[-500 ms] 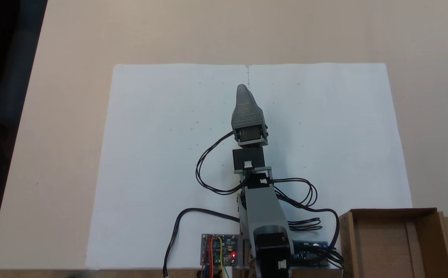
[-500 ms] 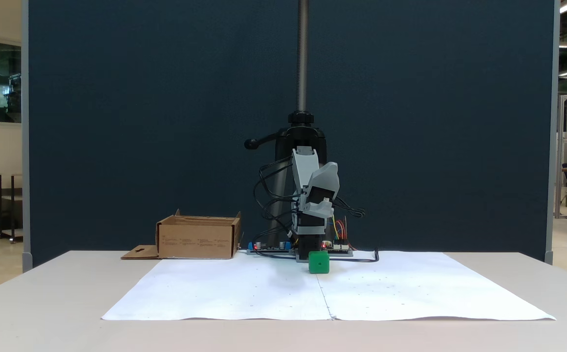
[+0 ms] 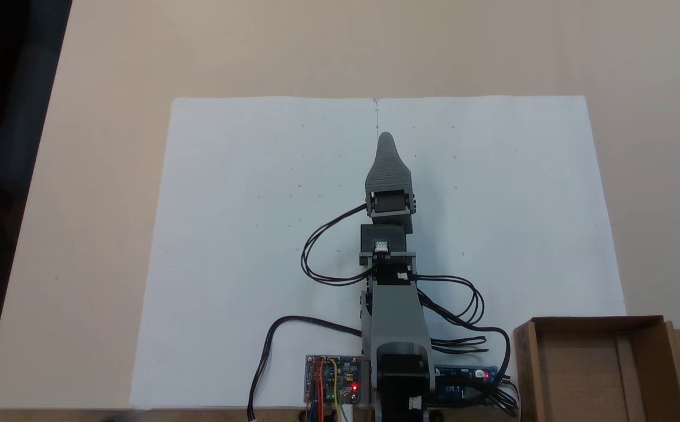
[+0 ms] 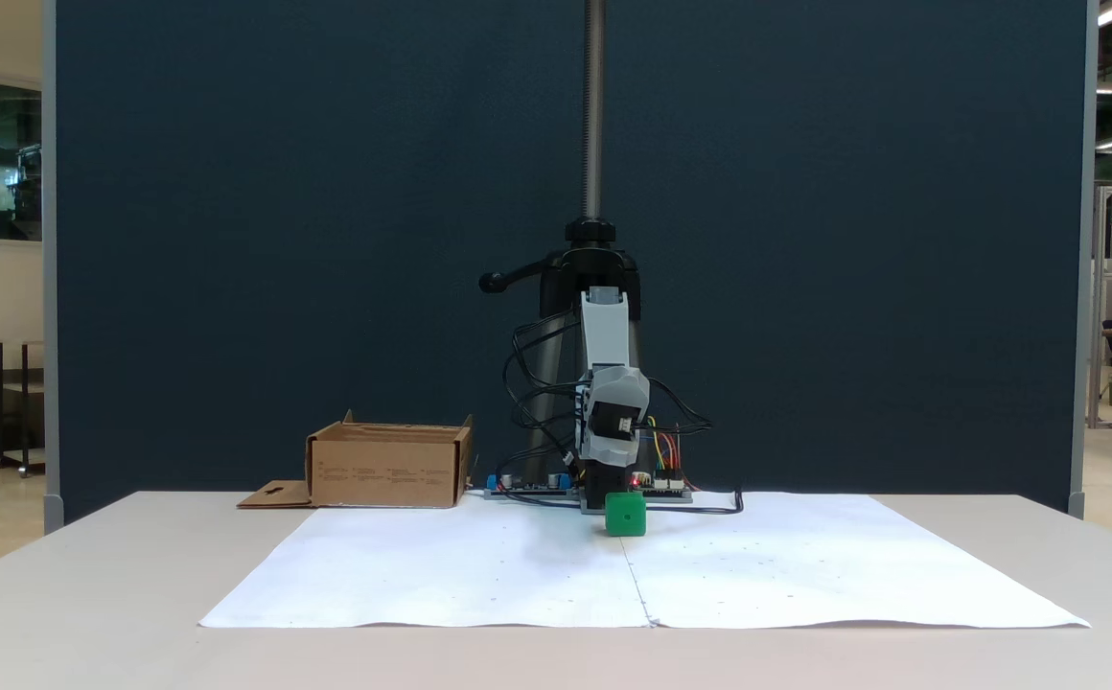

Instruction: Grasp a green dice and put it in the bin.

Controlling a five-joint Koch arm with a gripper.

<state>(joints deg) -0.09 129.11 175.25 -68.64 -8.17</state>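
Observation:
The green dice (image 4: 625, 514) sits on the white paper sheet (image 4: 479, 565), just in front of the arm's base. My gripper (image 4: 609, 450) hangs above and slightly in front of it, apart from it. Seen from above, the grey gripper (image 3: 386, 140) points away from the base along the sheet's centre crease, and the dice is hidden beneath it. One jaw covers the other, so whether the jaws are apart is not visible. The bin (image 3: 524, 369), a brown open-topped cardboard box with a hang-hole flap, stands beside the base; it appears at left in a fixed view as the bin (image 4: 383, 471).
Black cables (image 3: 316, 258) loop around the arm. Circuit boards (image 3: 333, 378) lie at the base. A black stand with a metal pole (image 4: 594, 115) rises behind the arm. The beige table (image 3: 94, 176) extends around the paper sheet.
The gripper swung slightly right in the view from above, lining up with the crease. From the front it dropped lower and turned straighter. The dice and the bin have not moved.

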